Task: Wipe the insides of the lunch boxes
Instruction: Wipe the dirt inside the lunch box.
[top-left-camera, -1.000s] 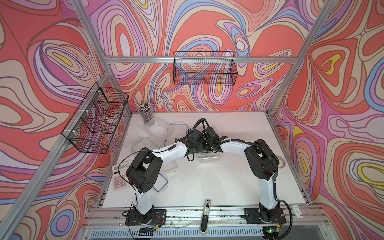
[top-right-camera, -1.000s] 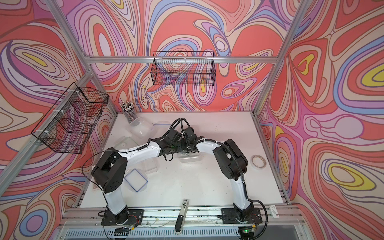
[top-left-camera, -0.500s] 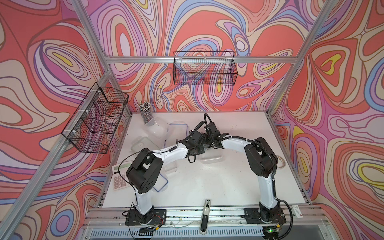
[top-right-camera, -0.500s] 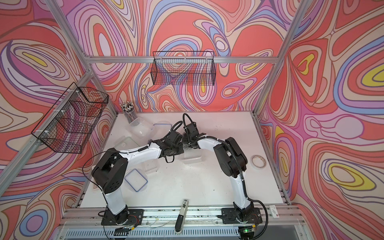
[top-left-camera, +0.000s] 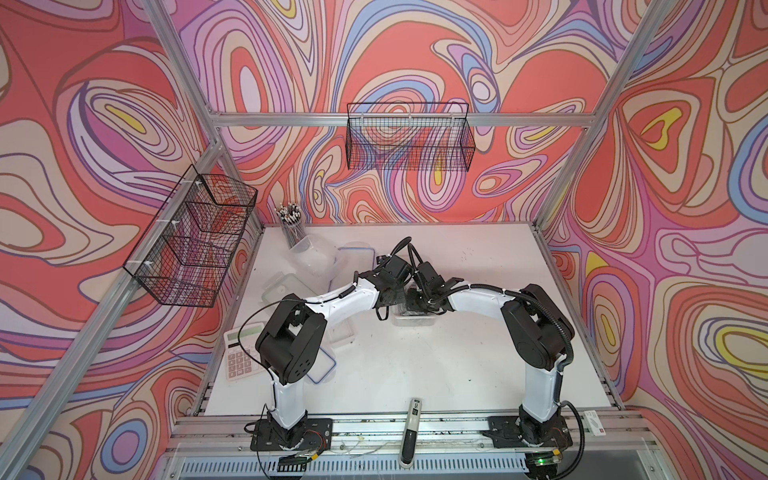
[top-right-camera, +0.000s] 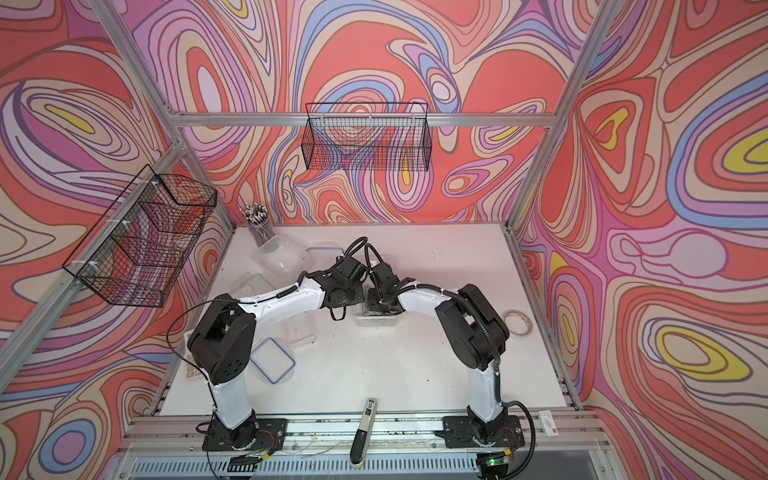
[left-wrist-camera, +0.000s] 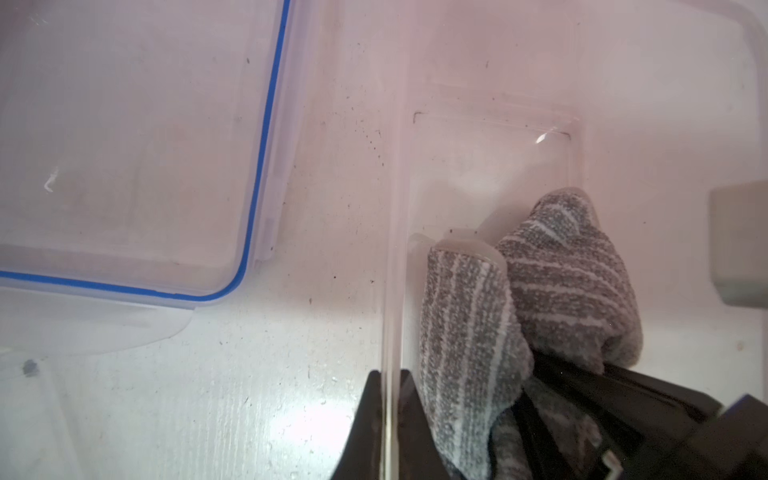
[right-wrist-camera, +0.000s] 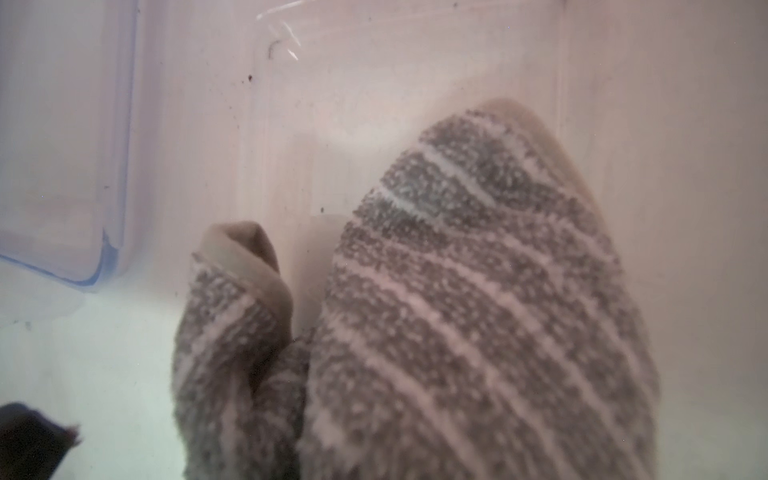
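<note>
Lunch box (top-left-camera: 413, 321) mid-wipe: left gripper (left-wrist-camera: 388, 399) pinches its wall, right gripper (top-left-camera: 417, 302) clamps cloth (right-wrist-camera: 478, 291) inside; next probably: sweep far corners.

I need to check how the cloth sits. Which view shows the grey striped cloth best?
The left wrist view: the cloth is sharp, bunched inside the clear box. The right wrist view shows it closer. In both top views the arms mostly hide it.
</note>
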